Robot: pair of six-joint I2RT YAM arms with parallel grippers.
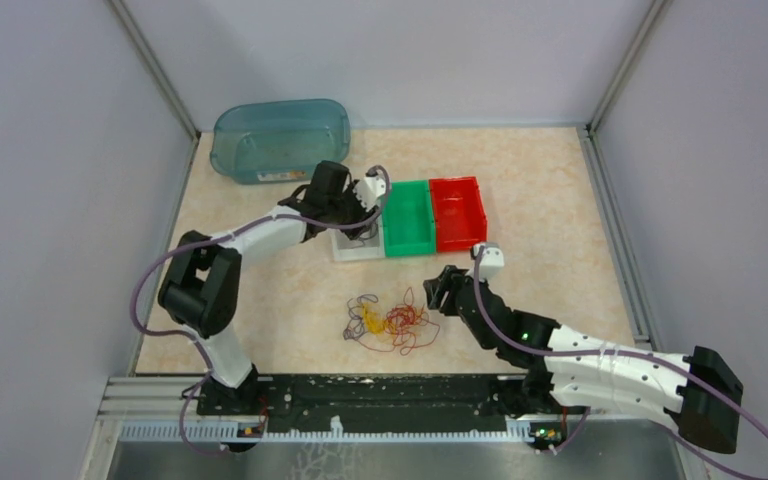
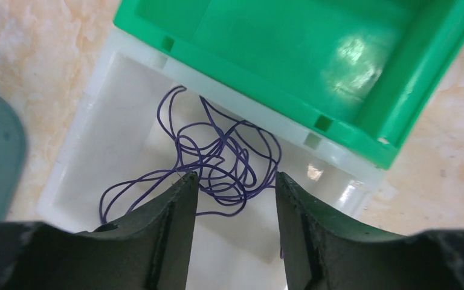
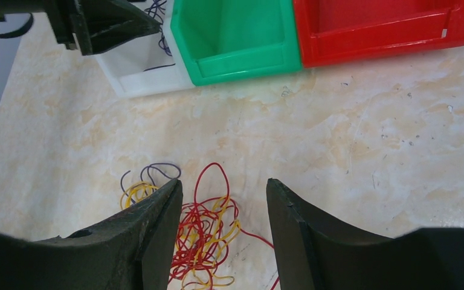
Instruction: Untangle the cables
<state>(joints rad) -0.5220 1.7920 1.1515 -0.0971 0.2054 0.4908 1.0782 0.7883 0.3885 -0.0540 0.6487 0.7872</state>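
Table [image 1: 560, 260] status, big to small. Teal tub [image 1: 280, 140] sits back-left; can't tell what's in it. Three bins stand in a touching row: white bin [image 2: 96, 121], green bin [image 1: 407, 215], red bin [image 1: 458, 212]. Green and red look empty.

Left gripper [image 2: 235, 178] hangs over the white bin with its fingers spread and nothing pinched. One purple cable [image 2: 225, 158] lies loose in a curly clump on that bin's floor, right under the fingers. Reads as one cable sorted.

Right gripper [image 3: 223, 184] hovers just above the tangle [image 1: 388, 322] on the bare table, near side of the bins. Its fingers are also spread and holding nothing.

Tangle is mostly red cable [image 3: 202, 232] knotted with yellow cable [image 3: 134, 192], plus a long, looped purple cable [image 3: 157, 167] at its left edge.

Progress is early, I'd say. Red and yellow are not yet separated, and that purple one is another cable.
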